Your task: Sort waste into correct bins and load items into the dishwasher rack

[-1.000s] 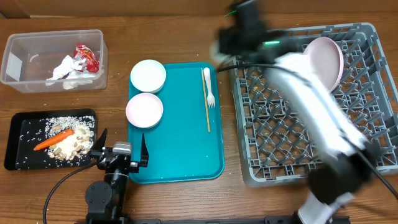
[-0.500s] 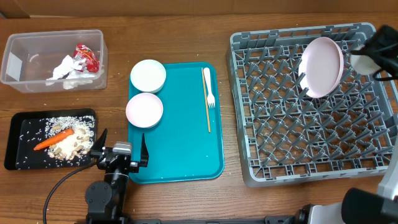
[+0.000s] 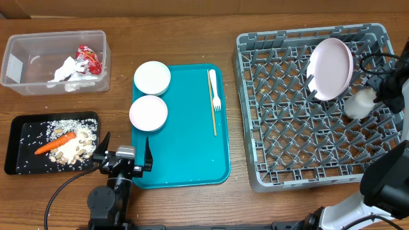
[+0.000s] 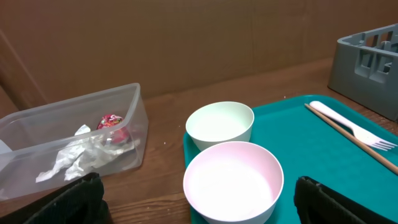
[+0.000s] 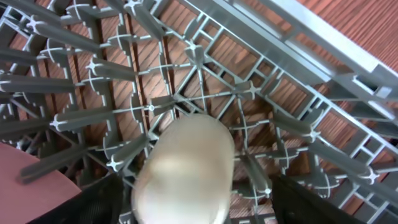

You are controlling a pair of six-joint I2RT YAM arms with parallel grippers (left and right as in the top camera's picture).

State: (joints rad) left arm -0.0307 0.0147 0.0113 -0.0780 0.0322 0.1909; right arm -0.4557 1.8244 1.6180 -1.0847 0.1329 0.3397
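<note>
At the bottom edge of the overhead view, your left pincer (image 3: pixel 121 155) hangs spread wide and empty over the brown wood-grain counter (image 3: pixel 204 204), at the near rim of the teal tray (image 3: pixel 192 147). To its left, the black tray (image 3: pixel 16 144) holds the carrot (image 3: pixel 54 144) among pale nuts and grains (image 3: pixel 75 148).

On the teal tray, two white bowls (image 3: pixel 148 113) sit just beside each other at the left. The fork (image 3: pixel 215 96) lies beside a thin wooden stick (image 3: pixel 212 118) at upper right.

The grey rack (image 3: pixel 287 172) fills the right side, with the plate (image 3: pixel 331 68) tilted among its upper pegs. Just beside the plate, a blurred white cup (image 3: pixel 359 103) shows at your right pincer (image 3: pixel 369 99); the pincer is opening to release it.

At upper left, the clear tub (image 3: pixel 19 51) holds the tissue (image 3: pixel 66 70) and the red wrapper (image 3: pixel 89 59). A plain brown wall (image 4: pixel 186 43) stands behind the counter.
</note>
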